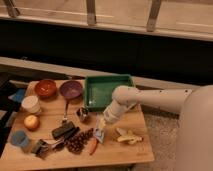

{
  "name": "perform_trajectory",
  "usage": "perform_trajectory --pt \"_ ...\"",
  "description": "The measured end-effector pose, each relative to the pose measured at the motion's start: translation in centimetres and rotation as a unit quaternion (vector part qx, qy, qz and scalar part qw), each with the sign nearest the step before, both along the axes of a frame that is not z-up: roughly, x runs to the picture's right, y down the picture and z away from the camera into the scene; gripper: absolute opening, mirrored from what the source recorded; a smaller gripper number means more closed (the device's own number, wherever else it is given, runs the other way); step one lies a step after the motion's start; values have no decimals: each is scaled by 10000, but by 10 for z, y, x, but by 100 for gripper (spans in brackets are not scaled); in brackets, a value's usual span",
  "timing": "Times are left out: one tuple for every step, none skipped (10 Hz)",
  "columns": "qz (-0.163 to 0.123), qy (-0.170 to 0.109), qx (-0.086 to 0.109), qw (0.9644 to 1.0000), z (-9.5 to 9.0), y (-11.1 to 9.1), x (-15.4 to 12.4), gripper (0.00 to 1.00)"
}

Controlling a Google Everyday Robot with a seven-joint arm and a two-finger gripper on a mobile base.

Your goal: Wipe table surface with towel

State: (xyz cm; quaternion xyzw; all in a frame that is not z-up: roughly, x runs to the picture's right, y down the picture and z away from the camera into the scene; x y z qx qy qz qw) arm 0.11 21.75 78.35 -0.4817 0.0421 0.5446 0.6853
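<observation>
Camera view: the wooden counter is seen from above, with the white arm reaching in from the right. A green tray is set at the far edge. A purple bowl and a red bowl are placed to its left. The tool is lowered near a banana. Whether a towel is held cannot be told, but the tool is shut.
</observation>
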Motion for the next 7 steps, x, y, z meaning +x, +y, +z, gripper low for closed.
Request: perform_trajectory --pt "50 157 -27 9999 0 3 11 0" --pt "110 295 -34 9995 2 2 23 0" --pt "190 495 -42 9986 8 -3 42 0" --pt "241 637 -72 9977 17 -10 58 0" --pt "297 741 -81 9968 25 -17 69 0" --pt "402 877 -76 9953 37 -30 85 0" --pt "547 990 -51 9936 49 -43 100 0"
